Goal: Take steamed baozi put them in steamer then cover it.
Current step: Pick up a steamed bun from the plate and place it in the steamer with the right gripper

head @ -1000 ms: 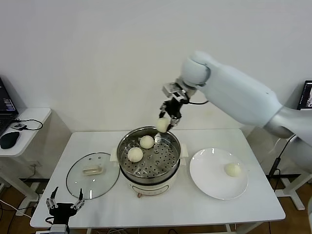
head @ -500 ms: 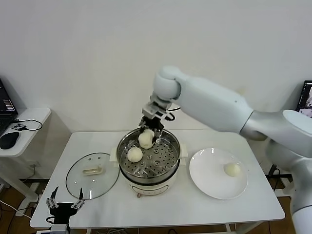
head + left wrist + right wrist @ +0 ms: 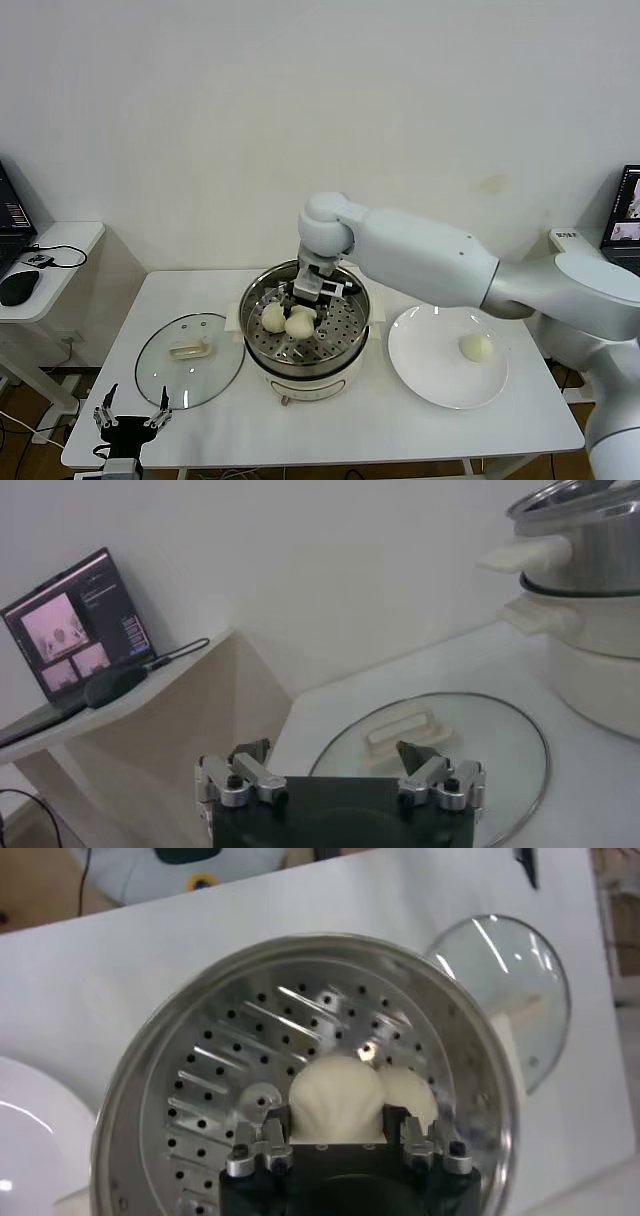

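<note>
Your right gripper has its jaws closed on a bun, one finger on each side, low inside the steamer over its perforated tray. The bun is round, so it has no long axis to speak of. In the head view the held bun sits just beside a second bun, on the side of the steamer toward the lid; whether they touch you cannot tell. The right wrist view shows a second bun peeking out behind the held one. A last bun lies on the plate, on the steamer's other side.

The lid rests flat on the table, apart from the steamer, handle up, its long axis running roughly toward the steamer.

Your left gripper hangs at the table's near edge, near the lid, jaws wide and empty. Its wrist view shows the steamer's side handles and a laptop on a side desk.
</note>
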You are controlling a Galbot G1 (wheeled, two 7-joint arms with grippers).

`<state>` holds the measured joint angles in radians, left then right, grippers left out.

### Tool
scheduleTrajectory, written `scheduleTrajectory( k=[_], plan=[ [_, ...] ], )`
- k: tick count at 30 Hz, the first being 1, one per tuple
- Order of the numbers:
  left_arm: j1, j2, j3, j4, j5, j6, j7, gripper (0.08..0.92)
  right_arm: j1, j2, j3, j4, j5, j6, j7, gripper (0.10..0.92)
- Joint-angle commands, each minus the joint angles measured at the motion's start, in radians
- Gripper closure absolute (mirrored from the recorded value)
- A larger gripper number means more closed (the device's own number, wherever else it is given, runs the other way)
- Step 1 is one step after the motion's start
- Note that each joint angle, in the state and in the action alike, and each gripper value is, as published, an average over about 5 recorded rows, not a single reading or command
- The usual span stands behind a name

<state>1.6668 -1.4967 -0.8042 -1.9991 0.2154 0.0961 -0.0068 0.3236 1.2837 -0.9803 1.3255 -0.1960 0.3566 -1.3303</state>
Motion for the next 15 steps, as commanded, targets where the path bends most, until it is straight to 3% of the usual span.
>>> scheduleTrajectory(
  k=[1, 15],
  plan=[
    [-0.008, 0.001, 0.001, 0.007, -0.001, 0.002, 0.004, 0.177, -0.029, -0.002, -0.026, 0.057, -0.047, 0.052, 0.011, 0.457],
    [-0.01, 0.0, 0.003, 0.011, -0.008, 0.001, 0.004, 0.177, -0.023, -0.005, -0.042, 0.082, -0.042, 0.05, 0.009, 0.457]
  ],
)
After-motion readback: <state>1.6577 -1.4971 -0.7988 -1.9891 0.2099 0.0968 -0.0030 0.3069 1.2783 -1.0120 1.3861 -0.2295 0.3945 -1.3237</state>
